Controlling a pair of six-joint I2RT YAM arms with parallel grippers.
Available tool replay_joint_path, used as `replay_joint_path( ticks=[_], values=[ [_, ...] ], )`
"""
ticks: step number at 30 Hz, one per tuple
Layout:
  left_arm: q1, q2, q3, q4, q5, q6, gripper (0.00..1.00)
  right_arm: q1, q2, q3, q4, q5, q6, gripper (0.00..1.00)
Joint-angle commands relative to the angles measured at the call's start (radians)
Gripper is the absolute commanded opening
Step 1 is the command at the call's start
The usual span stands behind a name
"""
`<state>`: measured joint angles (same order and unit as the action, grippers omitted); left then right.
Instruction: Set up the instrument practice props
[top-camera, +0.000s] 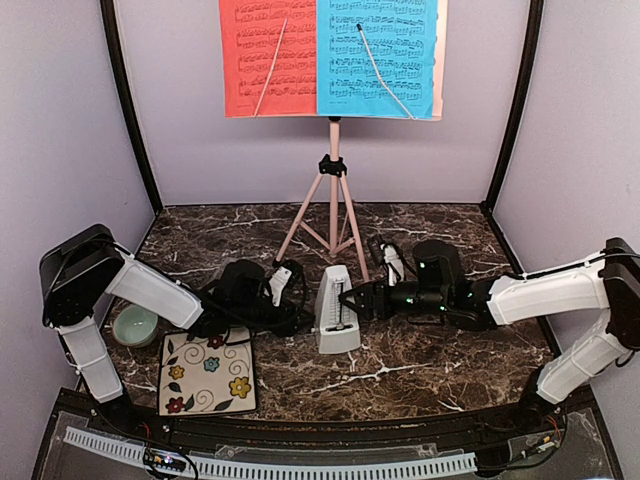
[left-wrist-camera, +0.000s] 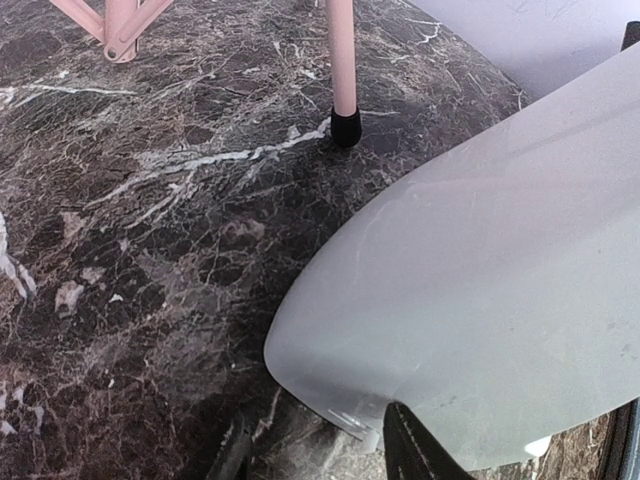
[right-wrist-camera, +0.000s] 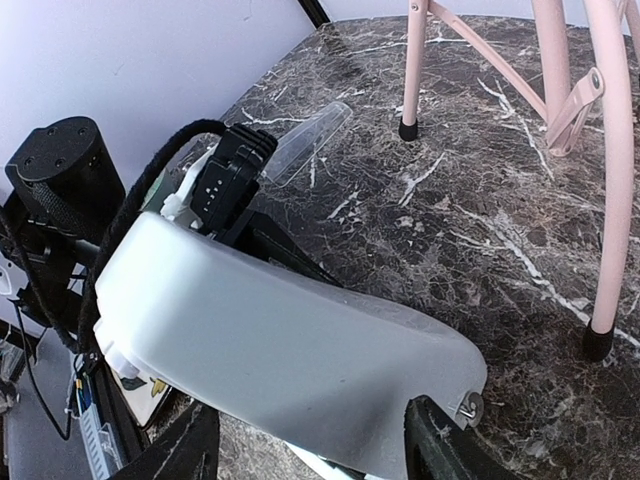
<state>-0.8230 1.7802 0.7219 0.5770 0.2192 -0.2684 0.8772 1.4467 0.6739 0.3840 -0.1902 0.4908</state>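
My top view is evenly and softly lit. The red sheet and blue sheet read vivid, and the dark marble bench carries only faint shadows. On both wrist cameras the metronome sits too close — a pale, soft-focus mass with a mild sheen — and lines bow near the edges.

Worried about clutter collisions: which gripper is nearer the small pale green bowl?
Left. The left gripper is right of the pale green bowl, at the white pyramid metronome; the right gripper is beyond the metronome, farther right.
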Motion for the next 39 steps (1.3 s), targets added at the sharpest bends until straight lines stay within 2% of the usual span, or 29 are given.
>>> replay_joint_path(
  ticks=[1,17,22,28,32,39],
  values=[
    [-0.005,-0.026,0.029,-0.014,-0.007,0.017,0.47,0.004,-0.026,-0.011,0.005,0.014,-0.005,0.61],
    [-0.005,-0.027,0.028,-0.014,-0.009,0.017,0.47,0.008,-0.041,-0.025,0.009,0.006,-0.004,0.53],
    [-0.005,-0.026,0.030,-0.020,-0.009,0.018,0.47,0.014,-0.050,-0.027,0.005,0.006,-0.006,0.53],
    [-0.005,-0.027,0.033,-0.024,-0.009,0.020,0.47,0.026,-0.058,-0.021,0.003,0.009,-0.004,0.71],
    [-0.005,-0.025,0.036,-0.028,-0.009,0.018,0.47,0.040,-0.058,-0.004,-0.003,0.021,0.003,0.78],
    [-0.006,-0.027,0.031,-0.028,-0.014,0.016,0.48,0.089,-0.070,0.037,-0.063,0.129,-0.016,0.93]
  ],
)
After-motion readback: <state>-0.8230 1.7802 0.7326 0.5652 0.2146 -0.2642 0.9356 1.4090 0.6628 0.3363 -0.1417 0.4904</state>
